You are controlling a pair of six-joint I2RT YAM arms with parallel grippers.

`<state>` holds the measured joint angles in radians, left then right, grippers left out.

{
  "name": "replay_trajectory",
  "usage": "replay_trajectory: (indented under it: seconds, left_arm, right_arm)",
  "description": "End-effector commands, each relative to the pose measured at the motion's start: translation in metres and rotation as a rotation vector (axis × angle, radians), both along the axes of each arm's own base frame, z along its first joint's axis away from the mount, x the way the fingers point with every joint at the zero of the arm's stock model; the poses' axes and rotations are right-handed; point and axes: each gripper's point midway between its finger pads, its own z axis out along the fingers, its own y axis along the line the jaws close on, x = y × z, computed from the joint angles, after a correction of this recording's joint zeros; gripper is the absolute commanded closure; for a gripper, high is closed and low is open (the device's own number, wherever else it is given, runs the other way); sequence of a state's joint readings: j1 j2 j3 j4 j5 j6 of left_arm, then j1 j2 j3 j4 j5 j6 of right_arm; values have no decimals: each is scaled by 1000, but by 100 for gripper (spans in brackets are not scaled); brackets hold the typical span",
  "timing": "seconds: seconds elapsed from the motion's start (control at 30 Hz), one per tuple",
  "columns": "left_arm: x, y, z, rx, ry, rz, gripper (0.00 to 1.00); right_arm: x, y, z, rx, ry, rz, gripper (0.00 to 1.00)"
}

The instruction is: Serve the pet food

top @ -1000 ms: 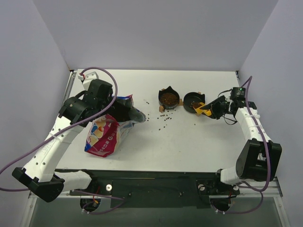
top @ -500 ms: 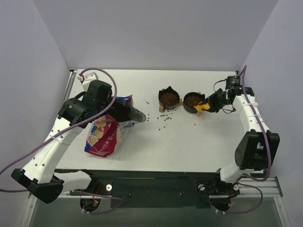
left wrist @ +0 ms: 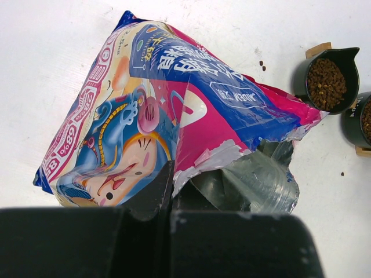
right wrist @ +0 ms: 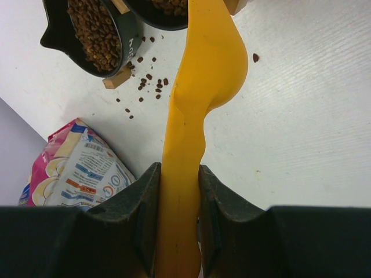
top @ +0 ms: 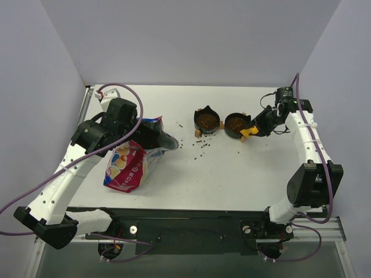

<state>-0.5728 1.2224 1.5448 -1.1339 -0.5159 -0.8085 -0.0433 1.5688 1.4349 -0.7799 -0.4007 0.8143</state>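
The pet food bag (top: 130,165) lies on its side at the left, mouth toward the bowls. My left gripper (top: 152,138) is shut on the torn top edge of that bag (left wrist: 145,116), jaws together at the rim (left wrist: 168,179). Two black bowls hold brown kibble: the left bowl (top: 207,121) and the right bowl (top: 236,123). My right gripper (top: 259,127) is shut on the handle of the yellow scoop (top: 248,133). In the right wrist view the scoop (right wrist: 200,87) runs up from the gripper (right wrist: 177,174), its head over the right bowl's near rim.
Loose kibble (top: 197,143) is scattered on the white table between the bag and the bowls, and more (right wrist: 145,84) lies beside the left bowl (right wrist: 130,35). Each bowl rests on small wooden feet. Purple cables loop over both arms. Walls close in on three sides.
My right arm has risen and turned a little, keeping the scoop at the right bowl, which now shows more kibble. The left arm and bag have not moved.
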Motion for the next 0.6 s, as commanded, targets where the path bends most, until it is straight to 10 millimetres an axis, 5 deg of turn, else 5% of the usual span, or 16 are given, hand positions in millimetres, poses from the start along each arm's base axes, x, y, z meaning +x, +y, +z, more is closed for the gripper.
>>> replay_trajectory:
  seconds: [0.0,0.17,0.23,0.4,0.57]
  left_arm:
    - [19,-15,61,-177,-232,8,100]
    - [20,-15,63,-176,-237,6,100]
    - [21,-15,63,-174,-235,5,100]
    - [22,-17,62,-177,-235,1,100]
    - [22,-21,60,-186,-226,-15,100]
  right_arm:
    - [-5,0,15,-46,-5,48,100]
    - [-23,-7,28,-132,-40,118,100]
    - [-42,-28,26,-270,-21,124,100]
    - [-112,-103,-19,-657,157,-8,100]
    - [-142,-113,-61,-713,188,-50,99]
